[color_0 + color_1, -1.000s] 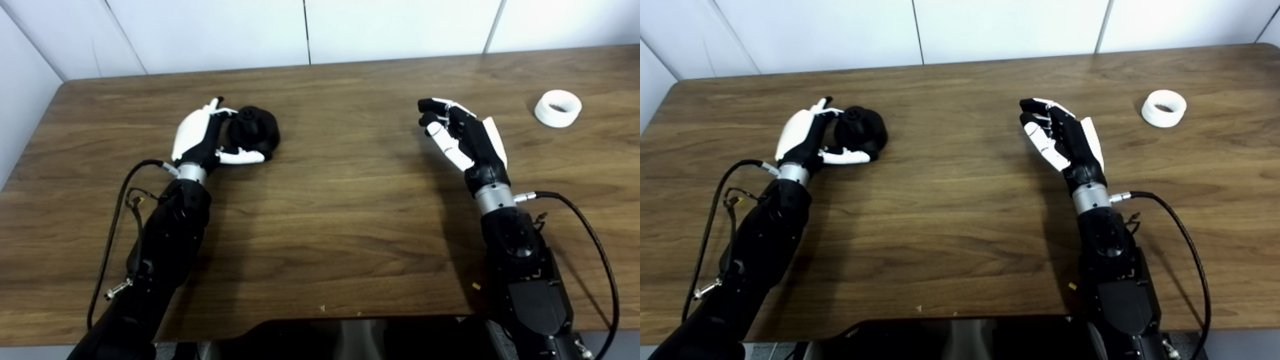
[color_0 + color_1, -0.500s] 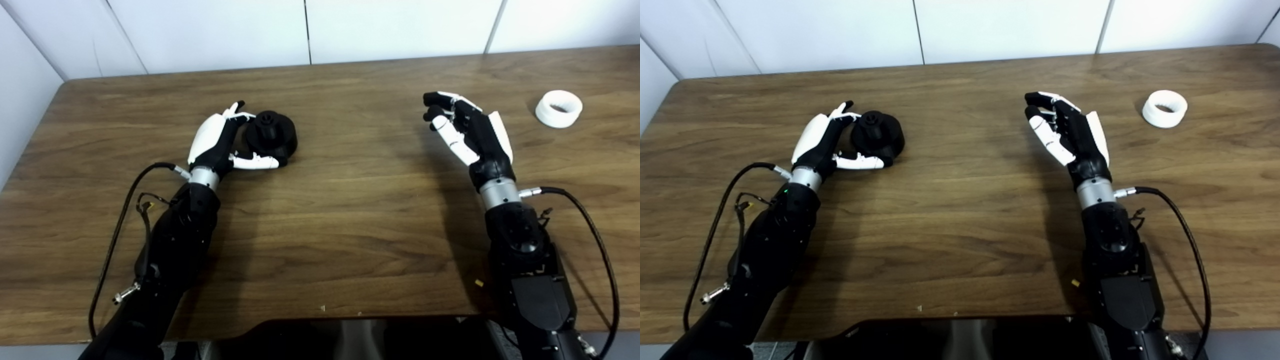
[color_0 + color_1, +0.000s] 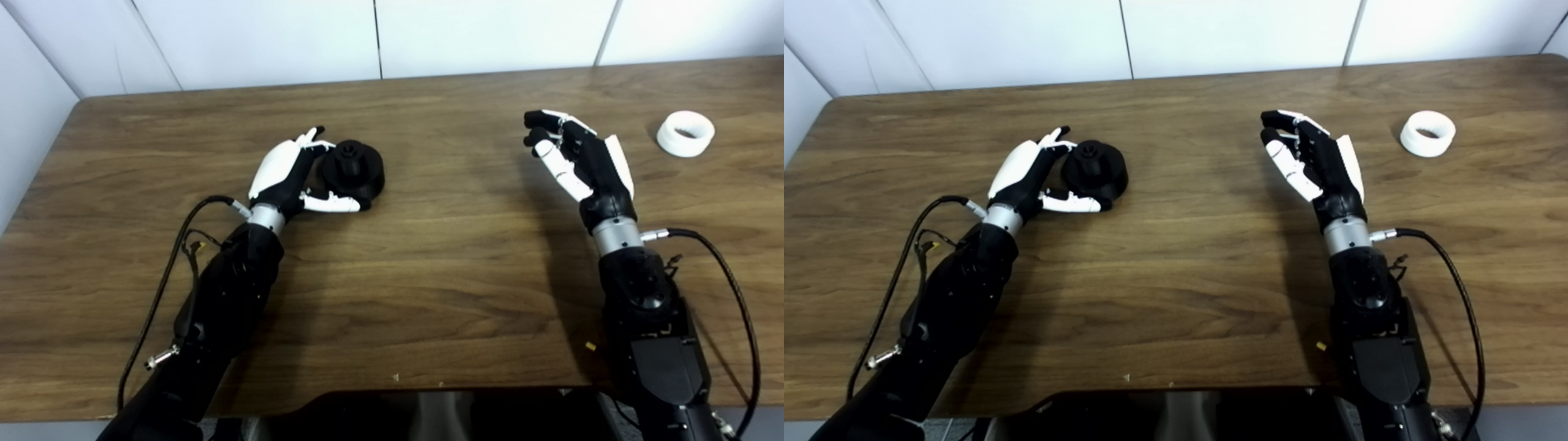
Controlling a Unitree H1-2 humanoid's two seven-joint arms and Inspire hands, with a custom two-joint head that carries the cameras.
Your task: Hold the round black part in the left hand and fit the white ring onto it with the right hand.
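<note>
Two jobs stood half-started: your left hand [image 3: 288, 174] cupped the round black part [image 3: 354, 174], fingers curled around it on the surface [image 3: 429, 269], while your right hand [image 3: 582, 162] hung empty, fingers apart. The white ring [image 3: 685, 133] lay well off; sliding the black part further right seemed next.

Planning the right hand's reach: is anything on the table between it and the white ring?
Nothing visible. The right hand is open and empty, and only bare table lies between it and the white ring, which sits alone to its right. The black part is on the other side, in the left hand.
</note>
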